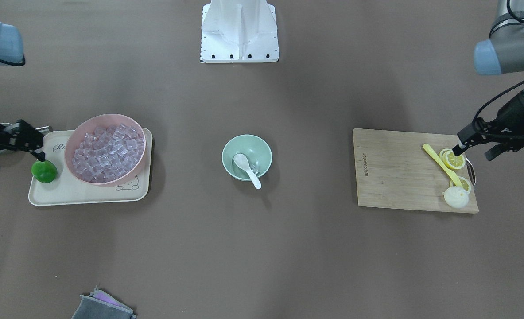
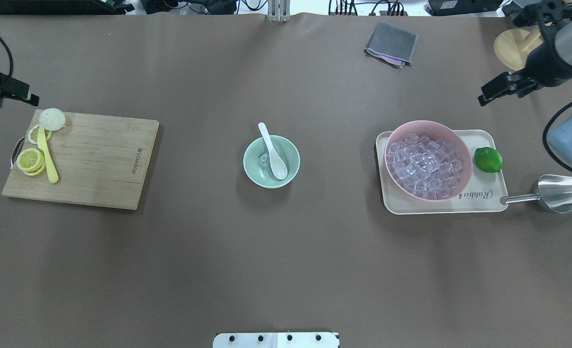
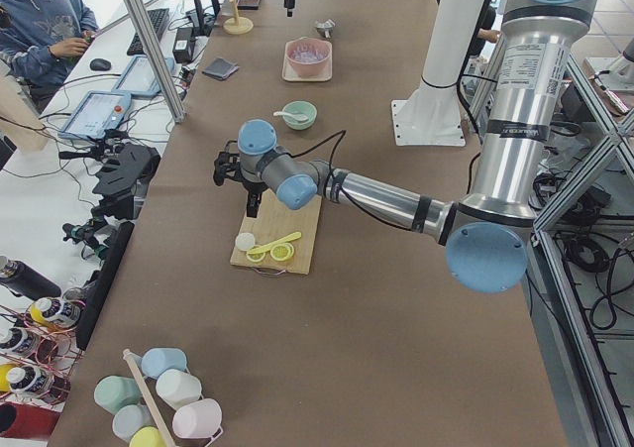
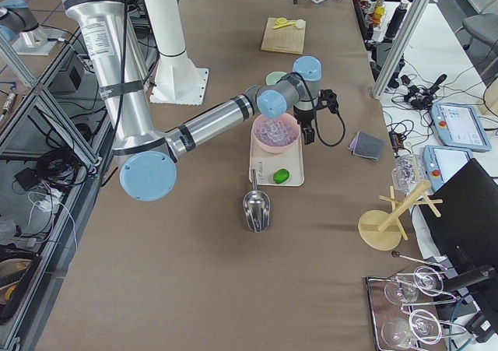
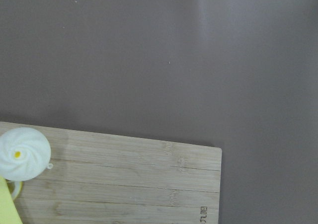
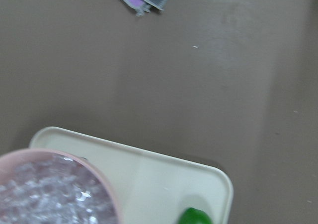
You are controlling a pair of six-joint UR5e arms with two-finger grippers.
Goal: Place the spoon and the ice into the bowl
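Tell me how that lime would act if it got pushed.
The lime looks round and glossy, so it would probably roll if nudged and might slip from a pinch. It sits on the tray between the raised rim and the pink bowl, which should stop it before it goes far.

light: bright, even, from overhead | shadows: soft and short beside the mint-green bowl (image 2: 254, 174), wooden cutting board (image 2: 97, 159), tray (image 2: 484, 140) | glare: pale sheen patches on the brown surface (image 2: 286, 266), highlights on the steel scoop (image 2: 559, 193) | focus: right wrist view blurred, pink bowl (image 6: 94, 177) smeared; fixed views sharp
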